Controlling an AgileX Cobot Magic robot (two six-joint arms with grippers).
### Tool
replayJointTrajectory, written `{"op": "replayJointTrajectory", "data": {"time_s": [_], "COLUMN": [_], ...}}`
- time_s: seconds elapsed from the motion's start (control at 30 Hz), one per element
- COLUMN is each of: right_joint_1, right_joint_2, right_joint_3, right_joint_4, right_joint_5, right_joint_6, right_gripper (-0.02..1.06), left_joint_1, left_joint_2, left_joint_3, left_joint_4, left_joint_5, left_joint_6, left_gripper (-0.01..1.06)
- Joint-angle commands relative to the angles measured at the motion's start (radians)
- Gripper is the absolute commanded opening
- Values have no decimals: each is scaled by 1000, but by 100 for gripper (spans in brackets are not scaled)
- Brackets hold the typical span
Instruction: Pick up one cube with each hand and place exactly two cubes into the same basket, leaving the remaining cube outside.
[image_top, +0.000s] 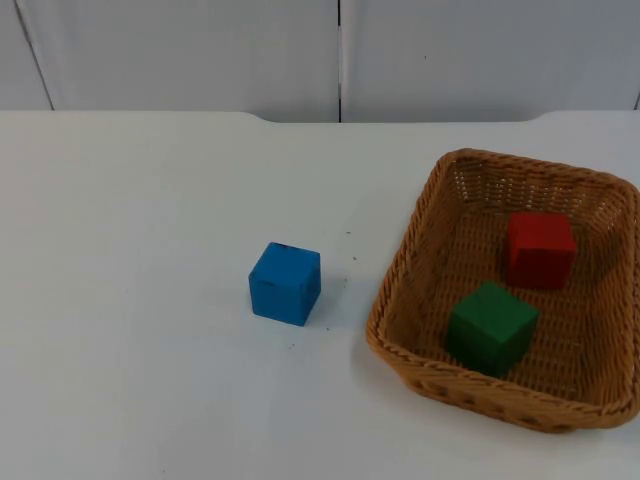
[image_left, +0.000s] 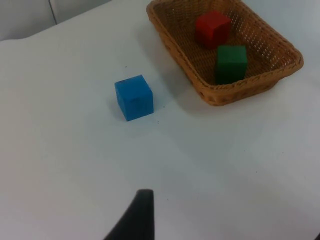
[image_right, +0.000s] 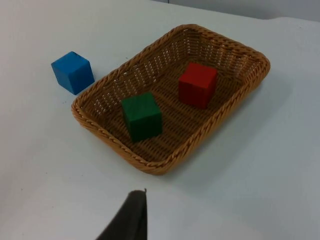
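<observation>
- White counter (image_top: 130, 300) ends at a grey partition wall (image_top: 180, 50).
- Wicker basket (image_top: 400, 270) on the counter holds red cube (image_top: 540, 248) and green cube (image_top: 490, 327), apart from each other.
- Blue cube (image_top: 285, 283) sits on the counter, near the basket, outside it.
- Left hand (image_left: 137, 220): one fingertip seen above bare counter; open.
- Right hand (image_right: 131, 217): same, near the basket; open.

The basket (image_top: 420, 210) is running off the top view's right edge (its right rim is getting clipped), hiding that side's weave.
</observation>
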Motion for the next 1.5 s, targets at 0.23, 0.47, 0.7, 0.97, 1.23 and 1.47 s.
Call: {"op": "replayJointTrajectory", "data": {"time_s": [0.23,0.47,0.7,0.97,1.23,1.47], "right_joint_1": [-1,-1,-1,-1,-1,-1], "right_joint_2": [-3,-3,-3,-3,-3,-3], "right_joint_3": [-1,-1,-1,-1,-1,-1], "right_joint_4": [-7,-20,-20,-24,-24,-24], "right_joint_5": [-9,-9,-9,-9,-9,-9], "right_joint_6": [-5,-5,-5,-5,-5,-5], "right_gripper": [105,105,105,105,105,105], "left_joint_1": [1,1,1,94,288,389], "left_joint_2": [-4,-4,-4,-4,-4,-4], "left_joint_3": [5,5,5,5,5,5], "left_joint_4": [-12,-12,-12,-12,-12,-12], "left_joint_5": [-6,-6,-6,-6,-6,-6], "left_joint_6": [2,2,2,2,2,2], "left_gripper": [105,105,105,105,105,105]}}
